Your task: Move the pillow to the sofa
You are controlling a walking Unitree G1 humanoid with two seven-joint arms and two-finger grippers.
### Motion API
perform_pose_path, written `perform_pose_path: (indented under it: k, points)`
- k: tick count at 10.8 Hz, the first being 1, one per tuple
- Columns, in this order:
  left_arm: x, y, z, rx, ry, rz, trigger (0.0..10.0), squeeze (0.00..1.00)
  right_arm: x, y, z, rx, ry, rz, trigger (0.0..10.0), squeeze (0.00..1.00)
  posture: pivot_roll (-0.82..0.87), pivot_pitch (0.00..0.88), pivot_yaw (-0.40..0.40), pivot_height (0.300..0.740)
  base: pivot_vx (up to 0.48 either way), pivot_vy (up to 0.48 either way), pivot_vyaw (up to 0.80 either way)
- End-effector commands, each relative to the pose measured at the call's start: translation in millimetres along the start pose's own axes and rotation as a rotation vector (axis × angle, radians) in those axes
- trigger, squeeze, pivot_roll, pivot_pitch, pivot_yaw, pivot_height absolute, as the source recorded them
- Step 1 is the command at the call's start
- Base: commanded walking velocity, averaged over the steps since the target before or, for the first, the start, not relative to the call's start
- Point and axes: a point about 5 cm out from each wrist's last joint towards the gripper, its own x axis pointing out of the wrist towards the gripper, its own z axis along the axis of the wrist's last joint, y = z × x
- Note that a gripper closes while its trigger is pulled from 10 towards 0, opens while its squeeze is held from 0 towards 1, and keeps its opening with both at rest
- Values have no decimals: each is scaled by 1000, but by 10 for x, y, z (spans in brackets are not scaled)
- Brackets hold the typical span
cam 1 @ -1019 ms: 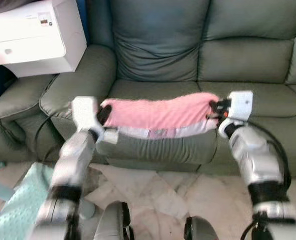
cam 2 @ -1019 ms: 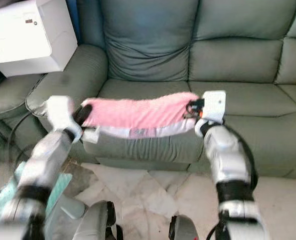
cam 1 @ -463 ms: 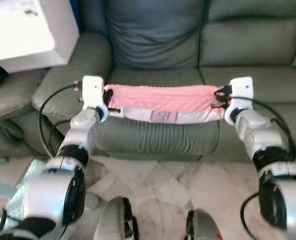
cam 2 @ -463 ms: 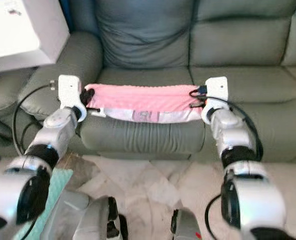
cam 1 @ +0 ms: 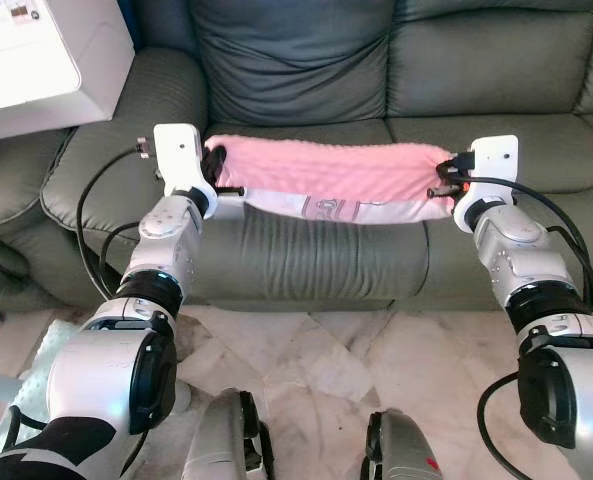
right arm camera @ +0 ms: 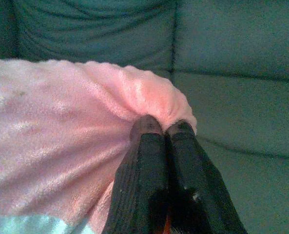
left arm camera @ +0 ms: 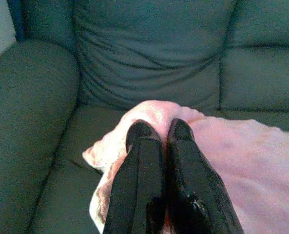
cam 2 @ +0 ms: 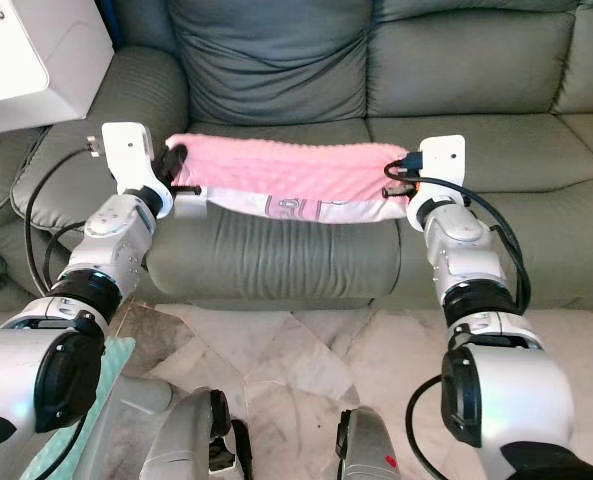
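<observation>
I hold the pink pillow stretched between both grippers, over the front of the sofa seat.

My left gripper pinches its left end, my right gripper its right end, each pressed together on the plush. Its long axis runs side to side between my arms, along the seat edge. Since a second ago I have stepped closer, and the pillow now hangs further over the cushion.

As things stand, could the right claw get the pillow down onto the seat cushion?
Probably yes. The right claw is shut on the pink pillow at one end, the left claw on the other, and the sofa seat beneath looks bare.
</observation>
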Motion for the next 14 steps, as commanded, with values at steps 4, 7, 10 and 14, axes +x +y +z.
perform_pose_path:
  k: [4, 7, 10, 14]
  points:
    - [-137, 121, 48, -4, -117, -16, 10000, 0, 3, 82, 196, 4, -148, 16, 10000, 0, -73, 141, 50, 675, 0, 0, 0]
    - [-332, 132, 18, 0, -173, -17, 10000, 0, -27, 29, 209, 36, -173, -3, 10000, 0, -73, 76, 50, 710, 0, 0, 0]
    - [-568, 171, 55, -25, -178, 5, 10000, 0, -174, 23, 89, 41, -189, 8, 10000, 0, -77, 30, 58, 740, 0, 0, 0]
    - [-772, 28, 119, -46, -184, -41, 10000, 0, -386, 153, -37, 100, -190, 31, 10000, 0, -72, 8, 62, 740, 0, 0, 0]
